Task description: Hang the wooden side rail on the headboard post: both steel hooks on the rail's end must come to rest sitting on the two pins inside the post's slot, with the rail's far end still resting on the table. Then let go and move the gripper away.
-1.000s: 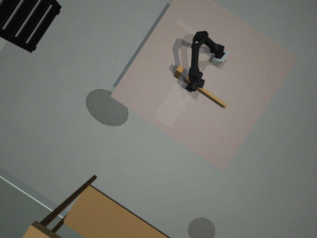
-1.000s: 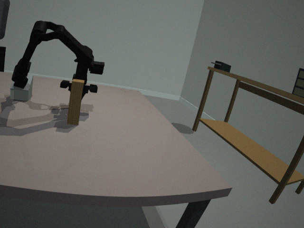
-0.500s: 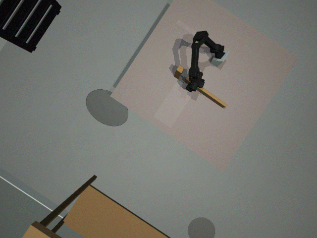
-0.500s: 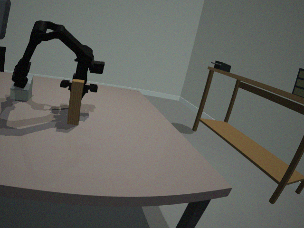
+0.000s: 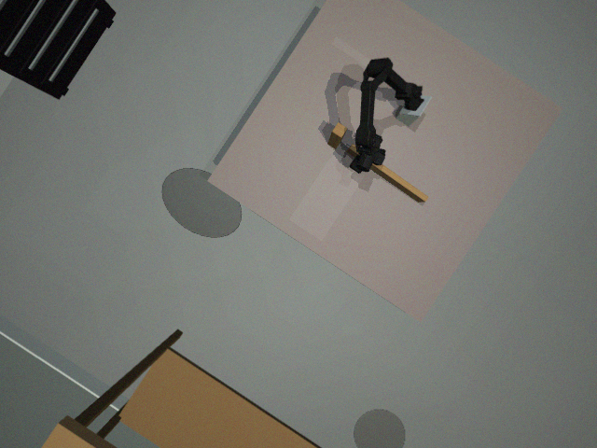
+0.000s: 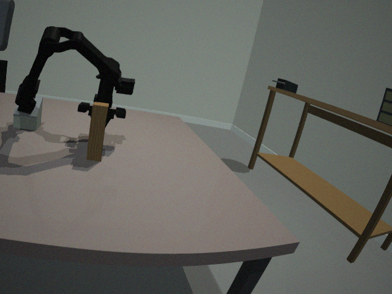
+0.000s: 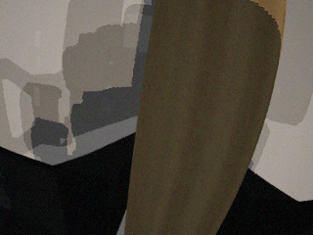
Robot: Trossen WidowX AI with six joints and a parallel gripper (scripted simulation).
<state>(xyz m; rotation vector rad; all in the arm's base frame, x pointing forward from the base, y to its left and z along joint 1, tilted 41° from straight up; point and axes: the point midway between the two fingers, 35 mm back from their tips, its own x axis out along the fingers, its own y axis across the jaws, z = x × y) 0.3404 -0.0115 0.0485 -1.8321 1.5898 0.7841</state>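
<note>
The headboard post [image 5: 337, 135] [image 6: 97, 134] stands upright on the table. Its slot and pins do not show. The wooden side rail [image 5: 400, 183] [image 7: 205, 117] runs from close beside the post toward the lower right in the top view; it fills the middle of the wrist view. My gripper [image 5: 368, 161] is shut on the rail near its post end. A small gap shows between the rail's end and the post; the hooks are too small and dark to tell. The post hides the rail in the exterior view. The far end appears low at the table, but contact is unclear.
The arm's pale base block [image 5: 409, 116] [image 6: 27, 120] stands behind on the pinkish table [image 5: 434, 250] [image 6: 164, 202]. A wooden shelf unit [image 5: 216, 405] [image 6: 316, 186] stands on the floor away from the table.
</note>
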